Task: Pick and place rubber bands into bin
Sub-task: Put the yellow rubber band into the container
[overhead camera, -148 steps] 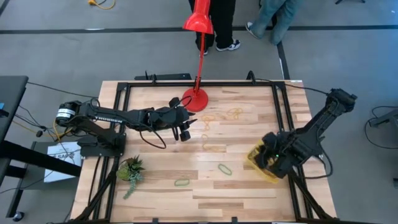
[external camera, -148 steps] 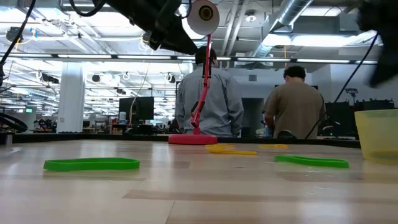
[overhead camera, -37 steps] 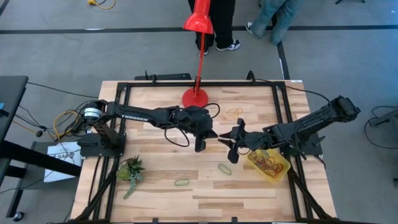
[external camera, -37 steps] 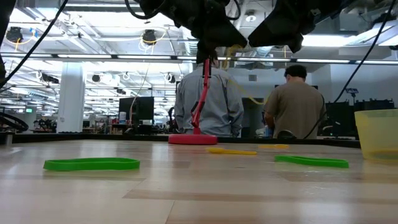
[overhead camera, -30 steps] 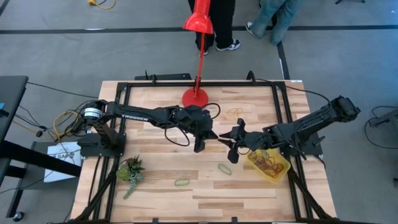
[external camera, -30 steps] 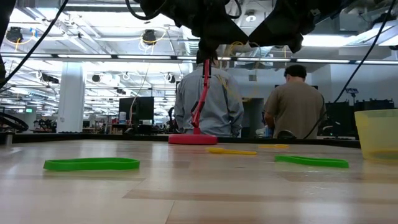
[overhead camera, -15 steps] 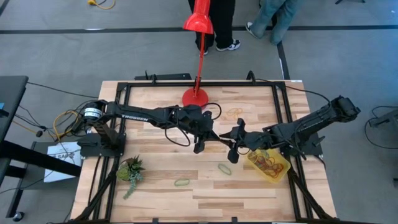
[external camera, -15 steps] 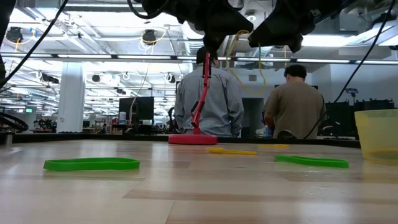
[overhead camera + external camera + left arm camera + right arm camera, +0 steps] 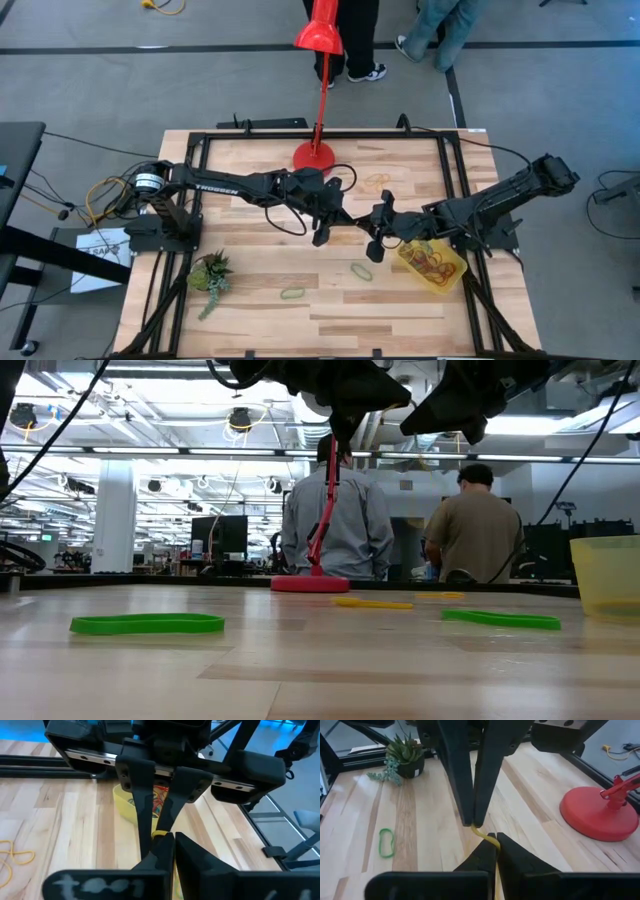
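Right jaws now pinching yellow band (image 9: pixel 485 836)

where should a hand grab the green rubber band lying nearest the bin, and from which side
Take the green rubber band across one long side near its middle, coming straight down from above. It lies flat on the table as a narrow slanted loop, apart from the bin and from the other green band, so there is probably room for fingers to straddle one strand.

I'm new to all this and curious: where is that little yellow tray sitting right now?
In the high view, the bin sits on the table's right side, under the right arm, just right of the right gripper, rubber bands piled inside.
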Motion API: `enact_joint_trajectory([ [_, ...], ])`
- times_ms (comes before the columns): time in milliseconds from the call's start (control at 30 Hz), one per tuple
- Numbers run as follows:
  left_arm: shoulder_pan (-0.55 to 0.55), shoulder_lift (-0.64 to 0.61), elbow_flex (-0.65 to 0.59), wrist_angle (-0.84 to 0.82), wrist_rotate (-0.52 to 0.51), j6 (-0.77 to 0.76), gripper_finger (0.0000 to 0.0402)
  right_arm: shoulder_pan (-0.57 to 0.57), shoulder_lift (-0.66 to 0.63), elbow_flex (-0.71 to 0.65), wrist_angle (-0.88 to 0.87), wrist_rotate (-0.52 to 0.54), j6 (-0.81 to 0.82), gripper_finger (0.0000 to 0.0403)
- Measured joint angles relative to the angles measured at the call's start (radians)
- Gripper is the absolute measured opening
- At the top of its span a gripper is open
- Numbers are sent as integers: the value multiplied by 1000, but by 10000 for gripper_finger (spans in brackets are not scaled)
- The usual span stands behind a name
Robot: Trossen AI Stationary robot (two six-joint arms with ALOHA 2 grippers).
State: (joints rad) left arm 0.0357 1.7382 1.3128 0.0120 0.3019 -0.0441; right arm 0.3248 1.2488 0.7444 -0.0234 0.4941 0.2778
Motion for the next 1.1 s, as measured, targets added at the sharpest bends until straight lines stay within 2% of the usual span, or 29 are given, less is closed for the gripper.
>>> enact_joint_trajectory([
  [133, 0, 0, 0, 0, -15, 0, 2, 0, 0, 0, -11, 0, 1, 3],
  [400, 1, 0, 0, -34, -155, 33, 29, 0, 0, 0, -32, 0, 2, 1],
  [633, 0, 0, 0, -80, -161, 33, 64, 0, 0, 0, -42, 1, 2, 1],
  [733, 0, 0, 0, -94, -203, 30, 72, 0, 0, 0, -75, 1, 30, 1],
  [933, 1, 0, 0, -152, -293, 25, 76, 3, -36, 1, -323, 0, 239, 1],
  [1100, 1, 0, 0, -192, -296, 24, 76, 56, -124, 40, -600, 18, 577, 1],
])
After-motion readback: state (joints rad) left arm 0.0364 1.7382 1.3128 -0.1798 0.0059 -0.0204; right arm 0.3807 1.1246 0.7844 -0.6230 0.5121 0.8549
